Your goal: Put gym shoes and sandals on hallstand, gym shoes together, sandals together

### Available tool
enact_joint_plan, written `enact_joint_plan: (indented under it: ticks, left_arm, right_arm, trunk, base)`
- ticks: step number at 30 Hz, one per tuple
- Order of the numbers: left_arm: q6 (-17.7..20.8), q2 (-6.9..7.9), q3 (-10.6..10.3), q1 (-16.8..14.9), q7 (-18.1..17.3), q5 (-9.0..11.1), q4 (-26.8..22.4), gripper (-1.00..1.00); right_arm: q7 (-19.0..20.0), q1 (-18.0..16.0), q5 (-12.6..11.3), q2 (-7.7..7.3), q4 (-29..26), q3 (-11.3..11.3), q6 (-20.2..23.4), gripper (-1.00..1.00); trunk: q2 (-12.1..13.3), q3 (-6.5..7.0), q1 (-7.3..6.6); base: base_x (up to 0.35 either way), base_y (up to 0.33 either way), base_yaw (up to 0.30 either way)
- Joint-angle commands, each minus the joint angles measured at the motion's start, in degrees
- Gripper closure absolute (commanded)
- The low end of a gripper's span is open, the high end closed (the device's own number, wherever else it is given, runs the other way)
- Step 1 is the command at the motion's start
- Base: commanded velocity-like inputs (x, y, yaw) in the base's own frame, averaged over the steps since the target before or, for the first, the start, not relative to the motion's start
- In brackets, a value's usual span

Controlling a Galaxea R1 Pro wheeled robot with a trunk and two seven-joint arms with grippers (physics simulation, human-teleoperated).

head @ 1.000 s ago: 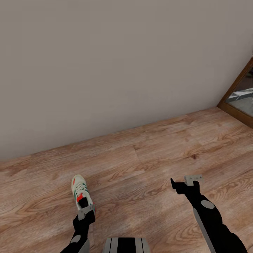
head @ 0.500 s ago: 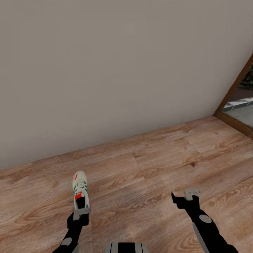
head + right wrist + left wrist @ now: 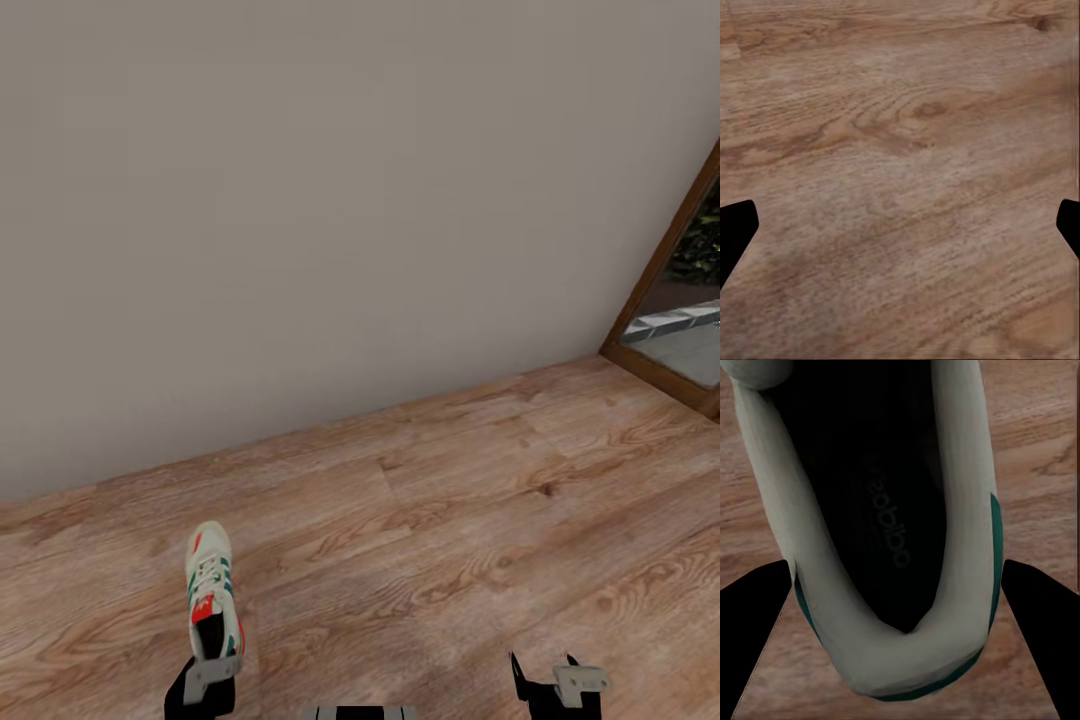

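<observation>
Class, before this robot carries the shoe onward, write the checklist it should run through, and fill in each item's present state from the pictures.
1. Left gripper closed around the heel of the white lace-up gym shoe with green stripes and red-orange patches: ok; its dark fingers flank the heel on both sides.
2. Shoe lifted off the light-brown wood-plank floor: cannot tell.
3. Right gripper open and holding nothing: ok.
4. Shoe rack in sight for placing: not ok; ahead stands a plain grey wall.
5. Brown-framed opening at the right kept away from the arms: ok.
</observation>
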Motion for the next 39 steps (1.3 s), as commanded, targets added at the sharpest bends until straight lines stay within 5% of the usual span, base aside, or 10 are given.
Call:
enact_joint_plan:
  ticks: [1,20,34,39]
  left_arm:
    - [-0.19,-0.03,0.15,0.44,-0.01,0.05,-0.51,1.0]
    - [-0.24,-0.07,0.11,3.74,0.31,-0.06,-4.38,1.0]
    - [-0.24,-0.11,0.07,3.77,0.32,-0.16,-4.33,1.0]
    - [-0.24,-0.11,0.15,3.77,0.32,-0.06,-4.36,1.0]
  right_arm:
    - [-0.02,-0.03,0.05,0.01,0.78,-0.21,-0.87,-1.0]
    - [0.07,-0.03,0.19,0.71,6.59,-0.62,-3.62,-1.0]
    - [0.0,-0.03,0.2,0.72,6.46,-0.69,-3.69,-1.0]
    - [-0.01,-0.03,0.13,0.72,6.5,-0.71,-3.7,-1.0]
  trunk:
    - [0.0,0.28,-0.03]
    - [7.62,4.99,-4.21]
    - [13.24,7.54,-7.28]
    - [13.24,7.54,-7.28]
  base:
    - [0.0,0.0,0.0]
    - [0.0,0.0,0.0]
    - [0.0,0.0,0.0]
    - [0.0,0.0,0.0]
